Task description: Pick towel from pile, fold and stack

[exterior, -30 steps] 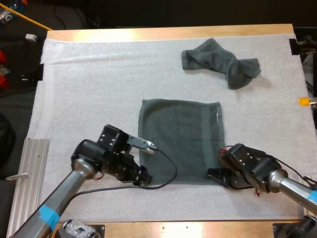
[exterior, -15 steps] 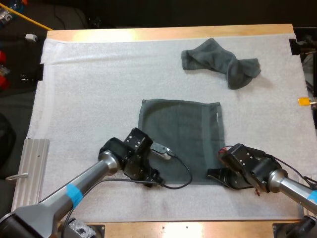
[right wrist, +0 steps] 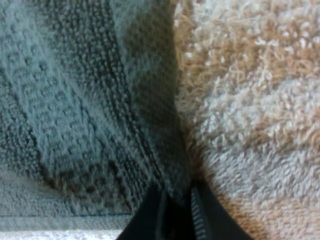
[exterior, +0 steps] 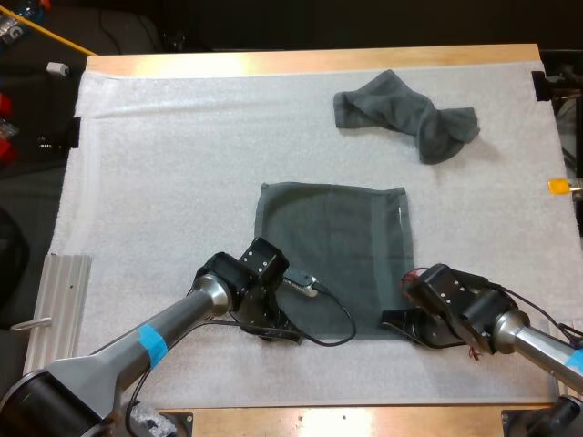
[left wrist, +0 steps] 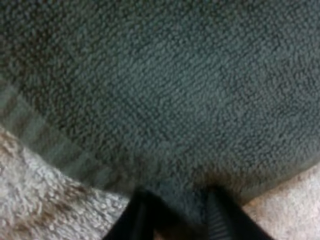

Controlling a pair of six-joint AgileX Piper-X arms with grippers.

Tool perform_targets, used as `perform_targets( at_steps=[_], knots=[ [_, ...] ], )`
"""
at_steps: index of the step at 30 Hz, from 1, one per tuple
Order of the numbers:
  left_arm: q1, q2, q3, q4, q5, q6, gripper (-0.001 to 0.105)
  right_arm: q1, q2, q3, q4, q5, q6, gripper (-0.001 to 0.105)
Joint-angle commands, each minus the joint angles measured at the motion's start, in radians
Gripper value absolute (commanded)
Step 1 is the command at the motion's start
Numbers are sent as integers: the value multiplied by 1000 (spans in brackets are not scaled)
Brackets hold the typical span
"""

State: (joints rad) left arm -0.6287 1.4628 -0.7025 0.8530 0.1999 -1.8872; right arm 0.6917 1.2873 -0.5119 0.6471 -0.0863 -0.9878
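1. A flat towel lies spread open near the middle of the white mat, roughly square, with its near edge facing our two arms.
2. Our left gripper is down at the near left corner of that towel, low on the mat, with the arm reaching in from the near left.
3. In the left wrist view the dark pile of the flat towel lies right at the gripper, with the towel's hemmed border running off to one side and pale mat beyond it. We cannot tell whether this gripper has clamped on the cloth or is merely set around it.
4. Our right gripper is at the near right corner of the same towel. In the right wrist view its two black fingers sit close together with the towel's edge pinched between them, so it is clenched on the flat towel.
5. There the dark cloth lies to one side of the fingers and bare mat to the other.
6. A crumpled towel lies at the far right of the mat, well apart from both grippers and from the flat towel.
7. The wooden table shows as a strip beyond the mat's far edge.
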Motion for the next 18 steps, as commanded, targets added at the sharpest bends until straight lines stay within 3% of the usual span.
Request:
perform_targets(
  at_steps=[1, 7, 10, 18],
  knots=[
    [-5, 0, -1, -7, -9, -8, 16, -2, -6, -1, 26, 0, -12, 0],
    [-5, 0, -1, -18, -10, 1, 12, -2, -6, -1, 18, -2, -26, 0],
    [-5, 0, -1, -17, -31, 8, 1, -2, -6, -12, 18, -8, -29, 0],
    [-5, -79, -1, 52, -47, 18, 0, -2, -59, -104, 45, 1, -117, 0]
  ],
)
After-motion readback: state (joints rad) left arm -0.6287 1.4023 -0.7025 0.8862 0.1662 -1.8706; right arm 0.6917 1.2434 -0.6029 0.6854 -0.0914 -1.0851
